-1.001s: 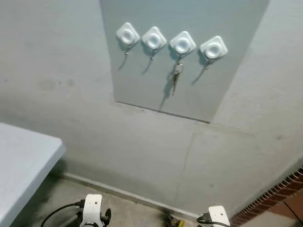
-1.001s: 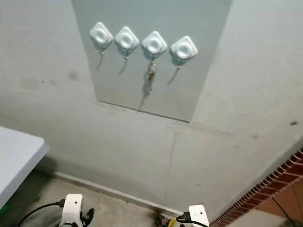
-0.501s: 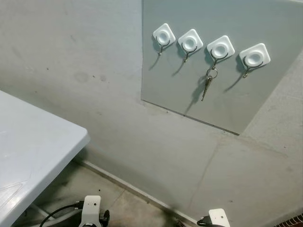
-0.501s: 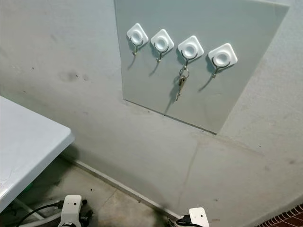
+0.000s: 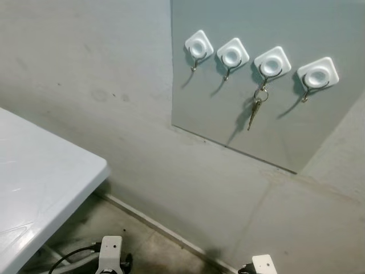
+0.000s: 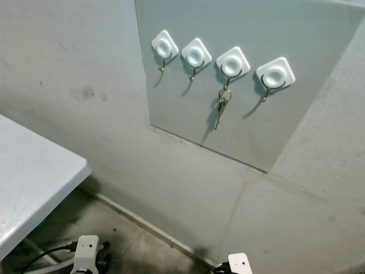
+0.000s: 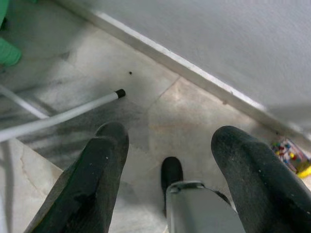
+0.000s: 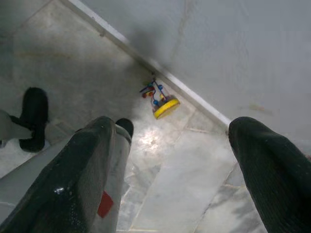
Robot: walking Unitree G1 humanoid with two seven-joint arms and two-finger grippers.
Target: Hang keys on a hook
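Keys hanging from third hook from left on far wall panel, left gripper and right gripper low, spread wide, empty; keys already hung there earlier, neither gripper at them.

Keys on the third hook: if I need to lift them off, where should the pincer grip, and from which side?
Grip the hanging key blades just below the ring, coming straight toward the panel. They dangle vertically and stand free below the third hook, whereas the ring sits tight on the wire. Then lift up and outward, probably with the right pincer, now open and hanging idle.
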